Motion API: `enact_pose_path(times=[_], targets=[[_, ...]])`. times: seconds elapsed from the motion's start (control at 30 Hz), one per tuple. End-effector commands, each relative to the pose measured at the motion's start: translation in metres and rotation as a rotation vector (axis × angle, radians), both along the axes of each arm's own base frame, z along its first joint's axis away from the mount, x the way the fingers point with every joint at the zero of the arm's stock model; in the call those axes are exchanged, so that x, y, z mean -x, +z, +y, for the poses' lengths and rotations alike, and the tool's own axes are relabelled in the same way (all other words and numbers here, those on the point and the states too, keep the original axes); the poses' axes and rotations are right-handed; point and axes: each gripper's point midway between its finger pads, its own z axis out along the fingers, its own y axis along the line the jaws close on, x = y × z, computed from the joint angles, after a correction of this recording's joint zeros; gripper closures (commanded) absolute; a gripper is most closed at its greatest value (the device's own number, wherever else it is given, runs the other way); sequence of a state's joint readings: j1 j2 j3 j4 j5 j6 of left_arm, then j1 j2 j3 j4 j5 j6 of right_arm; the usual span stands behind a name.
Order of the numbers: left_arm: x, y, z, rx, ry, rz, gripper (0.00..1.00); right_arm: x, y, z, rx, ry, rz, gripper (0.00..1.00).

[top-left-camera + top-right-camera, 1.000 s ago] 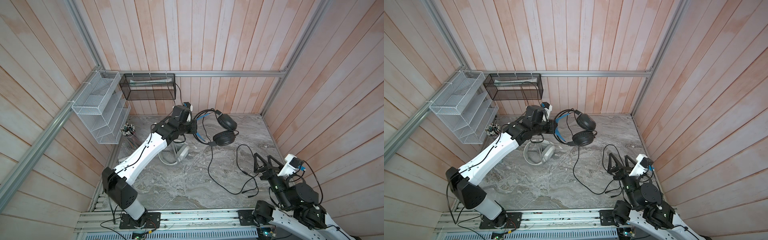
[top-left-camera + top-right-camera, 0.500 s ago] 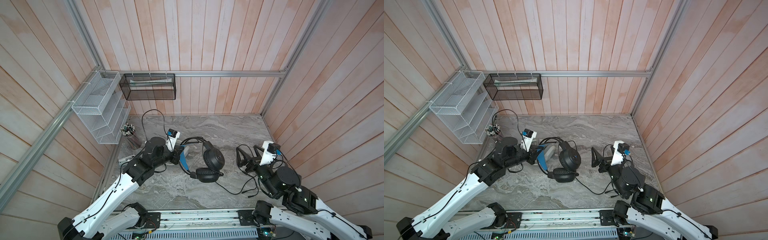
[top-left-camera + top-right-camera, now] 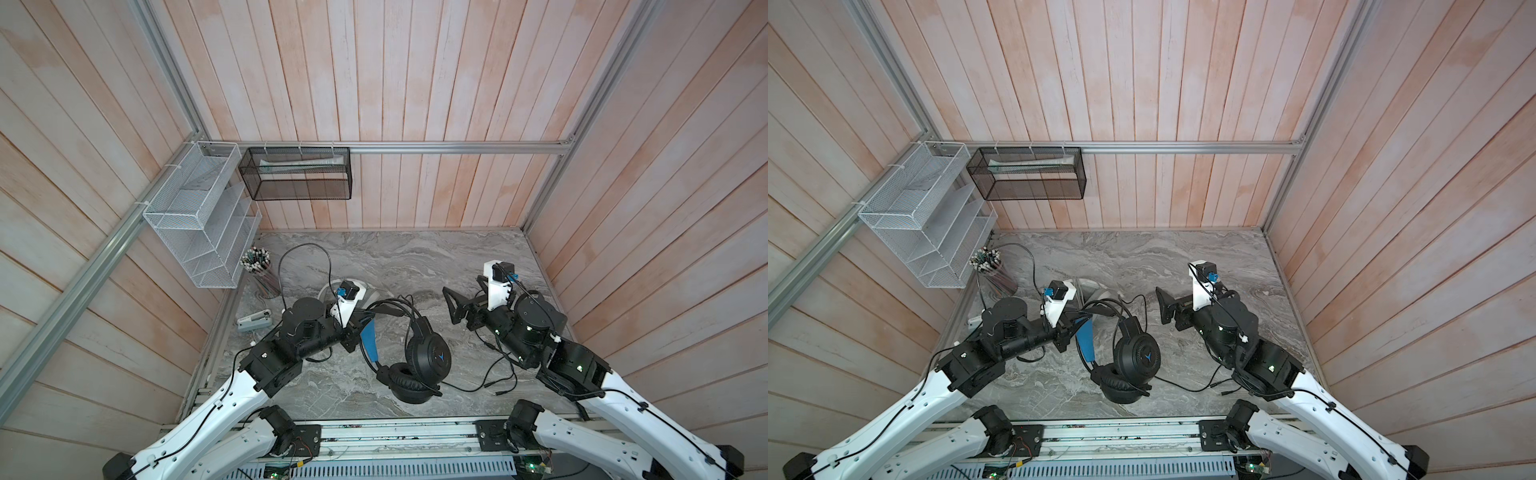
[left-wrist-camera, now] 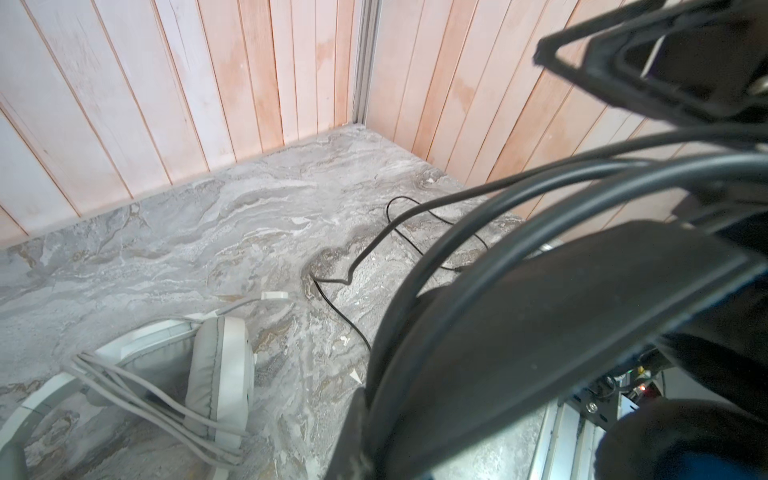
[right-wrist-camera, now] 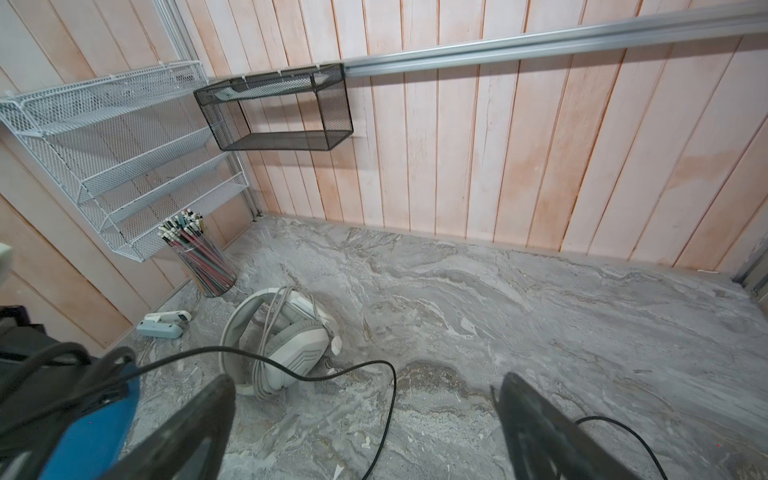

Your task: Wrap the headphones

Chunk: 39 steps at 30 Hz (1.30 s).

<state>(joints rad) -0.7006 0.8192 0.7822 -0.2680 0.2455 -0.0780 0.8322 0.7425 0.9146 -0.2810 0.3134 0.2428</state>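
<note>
black headphones [image 3: 428, 358] [image 3: 1138, 357] are held up over the front middle of the marble tabletop [image 3: 415, 257]. the ear cups are low, and i can't tell if the lower cup touches the top. the blue-lined headband [image 3: 369, 341] rises toward the l gripper [image 3: 358, 324], which is clamped tight on that band in both top views. the black cable [image 3: 469, 388] trails over the marble toward the r arm. in the r wrist view a loop of it lies on the top, seen between the fingers [image 5: 195, 428]. r gripper [image 3: 459, 311] hovers just right of the headset w/ jaws spread wide and nothing in them. white headphones [image 5: 286, 345] lie flat behind the l gripper, w/ the white cable [image 5: 272, 316] looped over the band. further back-left are the pencil cup [image 3: 259, 270], a small white device [image 3: 253, 322], a white wire rack [image 3: 199, 220] & a black mesh basket [image 3: 299, 178] on the walls.
</note>
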Motion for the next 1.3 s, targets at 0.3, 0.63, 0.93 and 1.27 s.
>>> enact_pose_path(times=[0.3,0.63,0.93,1.27], targets=[[0.018,0.031,-0.006,0.122,-0.09,-0.081,1.0,0.007,-0.04,0.047,-0.046,0.337,0.11,0.0],[0.025,0.03,-0.011,0.14,-0.137,-0.063,1.0,0.022,-0.073,0.079,-0.109,0.538,0.136,0.01],[0.031,0.029,-0.014,0.138,-0.177,-0.051,1.0,0.043,-0.076,0.109,-0.162,0.73,0.107,0.02],[0.031,0.024,-0.018,0.124,-0.195,-0.029,1.0,0.046,-0.057,0.115,-0.158,0.743,-0.004,0.2]])
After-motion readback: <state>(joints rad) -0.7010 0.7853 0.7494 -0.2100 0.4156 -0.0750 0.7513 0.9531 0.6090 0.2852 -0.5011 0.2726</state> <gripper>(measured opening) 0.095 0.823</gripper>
